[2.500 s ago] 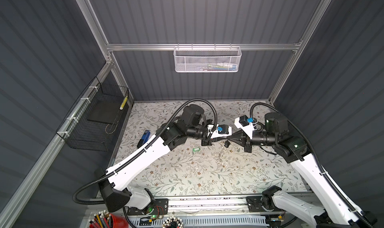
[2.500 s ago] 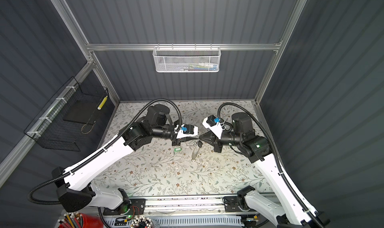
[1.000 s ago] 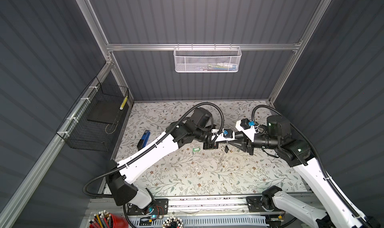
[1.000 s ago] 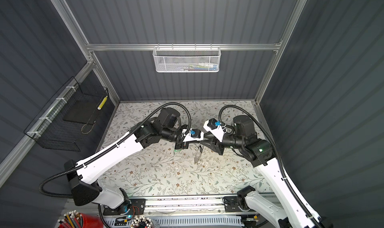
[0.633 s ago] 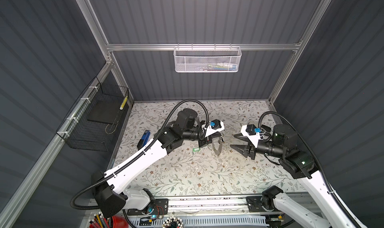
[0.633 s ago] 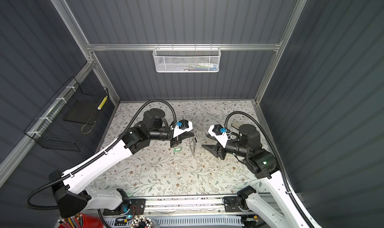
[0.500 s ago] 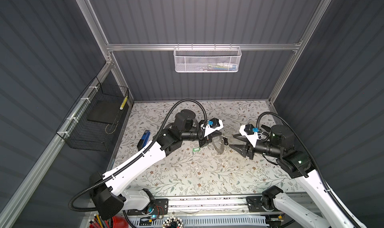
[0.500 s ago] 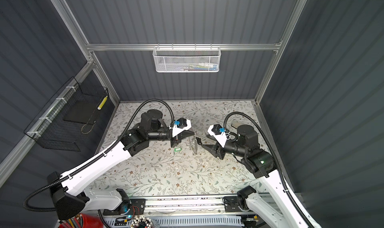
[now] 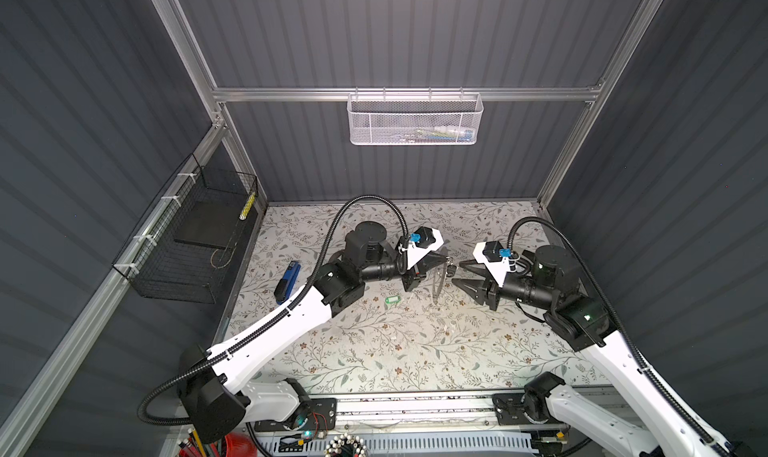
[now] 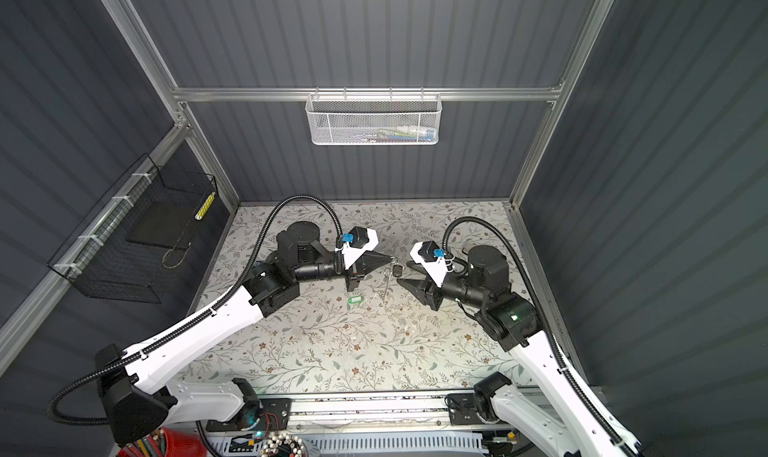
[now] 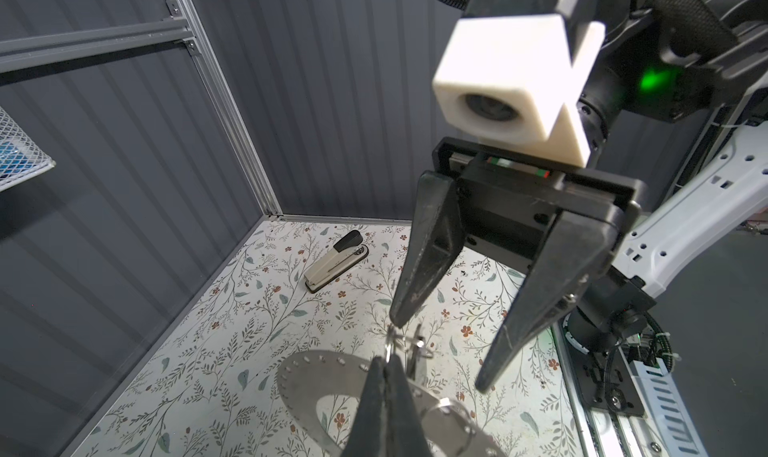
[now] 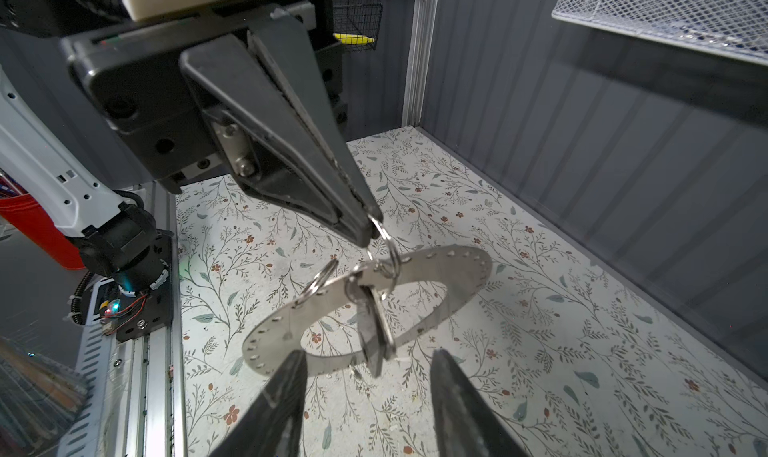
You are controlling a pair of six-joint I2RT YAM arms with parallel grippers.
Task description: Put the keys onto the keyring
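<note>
My left gripper [image 9: 445, 258] [image 10: 390, 259] [image 11: 386, 361] is shut on a small wire ring at the rim of the keyring [image 9: 436, 284] [image 11: 307, 371] [image 12: 449, 263]. The keyring is a flat grey metal annulus and hangs above the mat. A black key [image 9: 451, 272] [image 10: 397, 271] [image 12: 374, 330] dangles from the same wire ring. My right gripper [image 9: 457, 273] [image 10: 403, 272] [image 12: 369, 353] faces it, open, with its fingers on either side of the key and not touching it. The green tag [image 9: 392, 300] [image 10: 355, 299] lies on the mat below the left gripper.
A blue stapler [image 9: 286, 282] [image 11: 336, 259] lies near the left edge of the floral mat [image 9: 395, 351]. There is a black wire basket [image 9: 195, 243] on the left wall and a white mesh basket [image 9: 415, 118] on the back wall. A red cup of pens [image 9: 237, 444] stands at the front.
The grippers met in the middle, then drew apart as the right one opened. The keyring stayed with the left gripper. The right gripper has since moved back toward the hanging key.
</note>
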